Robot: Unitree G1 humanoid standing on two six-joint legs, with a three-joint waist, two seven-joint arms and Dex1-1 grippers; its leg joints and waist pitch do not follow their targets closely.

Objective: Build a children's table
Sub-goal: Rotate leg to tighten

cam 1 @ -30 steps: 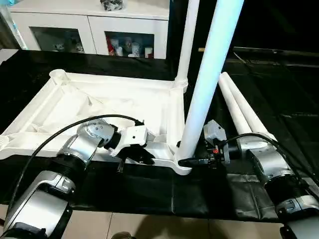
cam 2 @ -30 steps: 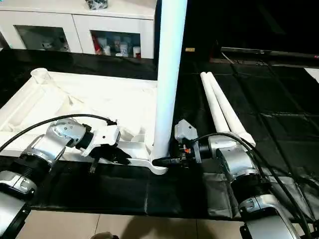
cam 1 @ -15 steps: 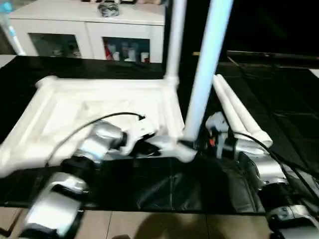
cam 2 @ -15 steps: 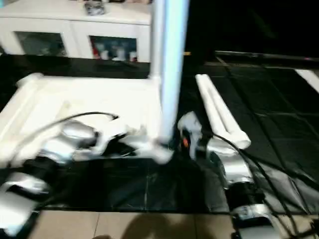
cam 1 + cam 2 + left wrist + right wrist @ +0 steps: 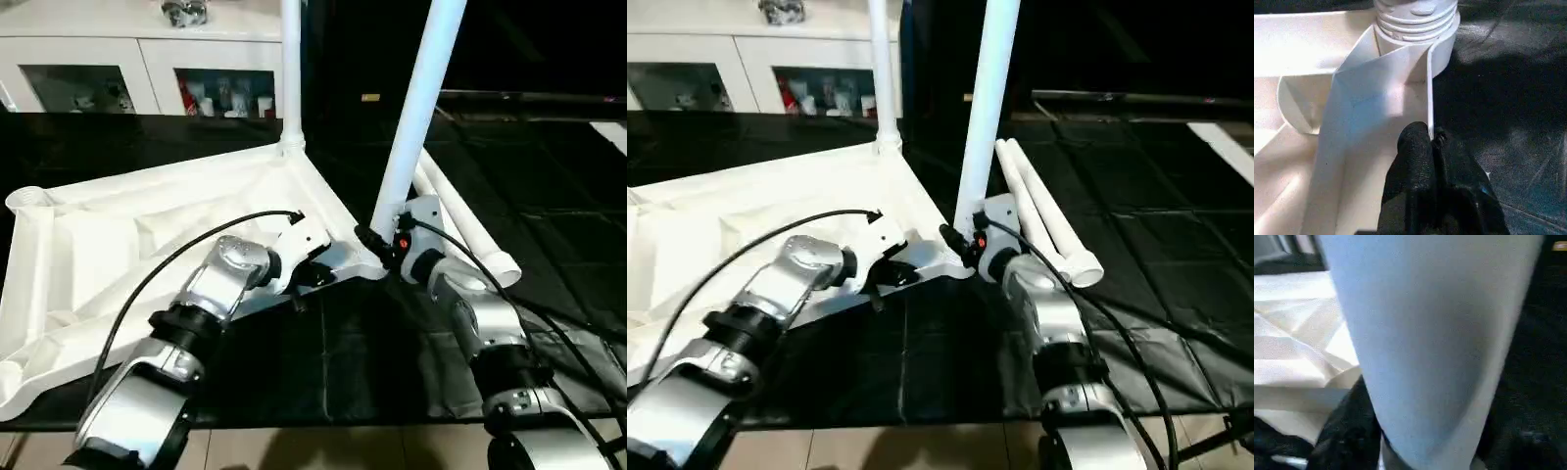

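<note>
Rotated since the earlier frame: children's table [image 5: 147, 225], upside down on the black tabletop [image 5: 323, 362], near corner now pointing at the robot. Left gripper [image 5: 1431, 142] fingers clenched on its frame wall; right gripper [image 5: 377, 245] fingers grasp the near upright leg [image 5: 416, 108] at its base.

Both upright legs, the near leg [image 5: 416, 108] and the far leg [image 5: 290, 69], run off the top edge, so their ends are unseen. The right hand [image 5: 380, 245] sits behind the near leg's base, its fingers visible. Items behind the cabinet [image 5: 147, 59] glass are too small to identify.
</note>
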